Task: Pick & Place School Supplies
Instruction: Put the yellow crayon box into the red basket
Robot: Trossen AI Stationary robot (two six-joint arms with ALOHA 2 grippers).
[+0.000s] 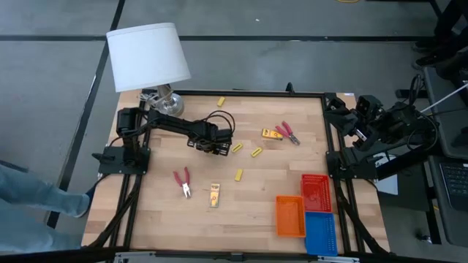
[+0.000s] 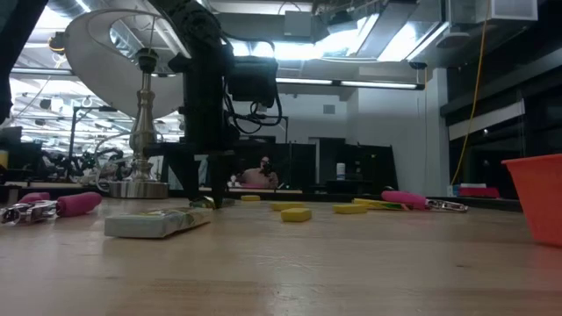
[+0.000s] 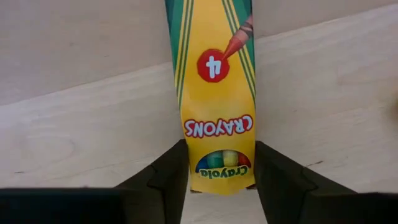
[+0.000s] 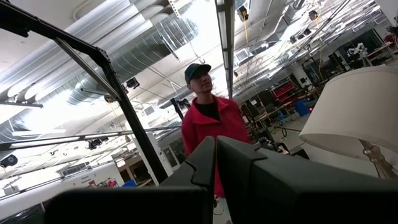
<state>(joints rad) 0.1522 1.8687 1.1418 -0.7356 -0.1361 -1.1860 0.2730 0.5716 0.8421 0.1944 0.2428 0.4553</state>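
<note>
Yellow crayon pack [image 3: 217, 99] — between left pincer [image 3: 219, 180] fingers.

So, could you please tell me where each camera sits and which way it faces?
High: overhead, steeply down at a slant; both arms, lamp.
Low: table height, level across; left arm, lamp too.
Left wrist: looks down at crayon pack between the left tool's fingers.
Right wrist: right tool shut, aimed up at a person, lamp.
</note>
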